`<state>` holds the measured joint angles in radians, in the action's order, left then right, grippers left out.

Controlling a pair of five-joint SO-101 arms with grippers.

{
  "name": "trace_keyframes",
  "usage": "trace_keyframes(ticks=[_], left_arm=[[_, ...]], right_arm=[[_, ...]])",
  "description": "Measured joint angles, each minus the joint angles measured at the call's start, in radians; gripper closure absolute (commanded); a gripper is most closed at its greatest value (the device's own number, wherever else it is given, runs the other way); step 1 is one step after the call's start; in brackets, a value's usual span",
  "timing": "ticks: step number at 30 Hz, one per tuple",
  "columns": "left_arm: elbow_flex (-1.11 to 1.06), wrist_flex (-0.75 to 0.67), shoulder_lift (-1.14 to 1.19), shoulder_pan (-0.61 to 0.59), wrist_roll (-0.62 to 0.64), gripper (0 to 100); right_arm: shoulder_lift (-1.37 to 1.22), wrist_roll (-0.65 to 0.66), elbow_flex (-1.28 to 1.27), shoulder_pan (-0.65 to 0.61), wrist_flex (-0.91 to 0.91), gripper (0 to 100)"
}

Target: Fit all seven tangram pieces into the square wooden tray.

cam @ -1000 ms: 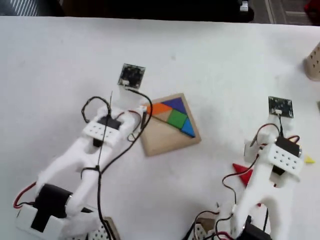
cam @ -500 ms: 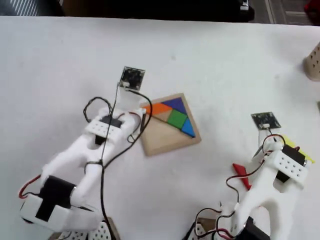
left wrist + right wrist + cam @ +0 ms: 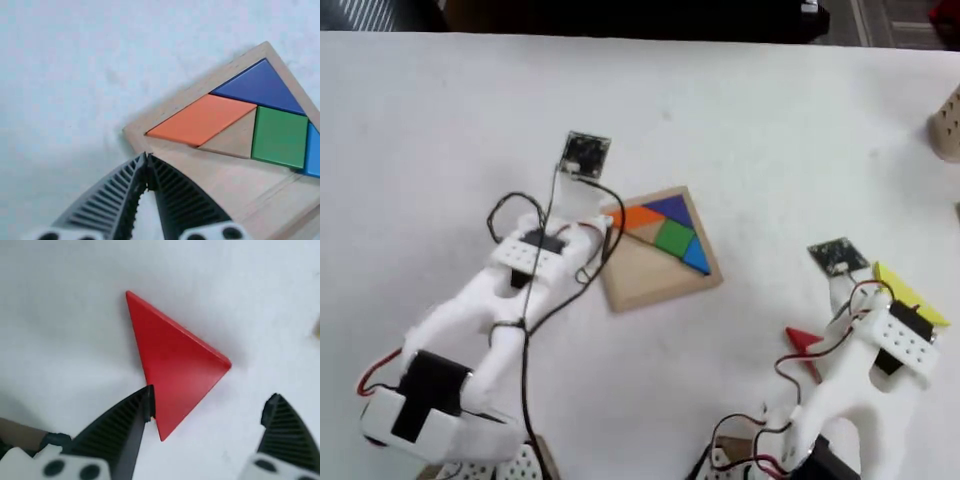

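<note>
Left gripper (image 3: 147,171) is clenched on nothing, its tips over the rim of the square wooden tray (image 3: 645,272) near one corner. Seated in the tray are an orange parallelogram (image 3: 202,120), a small wood-coloured triangle, a blue triangle (image 3: 260,87), a green square (image 3: 279,136) and a light-blue piece (image 3: 314,157) at the tray's edge; the rest of the floor is bare wood.

Right gripper (image 3: 210,397) is spread wide. One fingertip sits at the edge of the red triangle (image 3: 172,370), the other apart from it. The triangle lies flat on the white table (image 3: 770,130), well apart from the tray, with a yellow piece (image 3: 910,293) beside that arm.
</note>
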<state>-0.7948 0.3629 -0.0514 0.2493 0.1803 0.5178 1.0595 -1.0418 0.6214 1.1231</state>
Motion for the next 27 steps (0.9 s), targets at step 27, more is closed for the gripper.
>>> trace_keyframes(ticks=[27], left_arm=[[0.000,0.000,0.000,0.000,0.000,97]], right_arm=[[0.000,-0.150,-0.092,-0.109,-0.130,66.6]])
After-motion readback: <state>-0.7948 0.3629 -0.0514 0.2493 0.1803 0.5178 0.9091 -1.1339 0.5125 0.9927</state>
